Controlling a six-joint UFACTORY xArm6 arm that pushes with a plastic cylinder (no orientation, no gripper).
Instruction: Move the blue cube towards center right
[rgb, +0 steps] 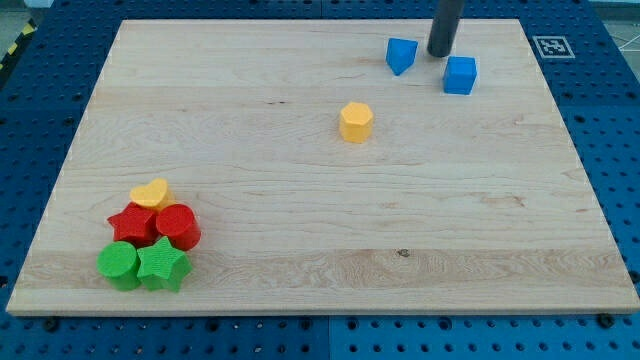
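The blue cube (460, 75) lies near the view's top right on the wooden board (320, 250). A second blue block (401, 55), wedge-like in shape, lies to its left. My tip (439, 52) stands between the two, just above and left of the blue cube and right of the other blue block, close to both. I cannot tell if it touches either.
A yellow hexagonal block (355, 122) lies near the middle. At the bottom left sits a tight cluster: a yellow heart (152, 193), a red star (133, 226), a red cylinder (179, 226), a green cylinder (119, 264) and a green star (163, 265).
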